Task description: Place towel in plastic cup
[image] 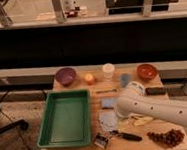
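The towel [108, 120], a pale grey-blue rumpled cloth, lies flat on the wooden table [100, 86] just right of the green tray. The smaller blue pad [108, 103] lies just behind it. The white plastic cup [108, 69] stands upright at the back middle of the table. My white arm [156, 108] reaches in from the lower right, and its rounded end sits over the table's middle right. My gripper [121, 112] hangs under that end, beside the towel's right edge and mostly hidden by the arm.
A green tray [46, 137] fills the left of the table. At the back stand a purple bowl [66, 76], an orange fruit [89, 78], a small blue cup [125, 78] and a brown bowl [147, 71]. Grapes [166, 137], a black-handled tool [127, 135] and a small packet [101, 139] lie at the front.
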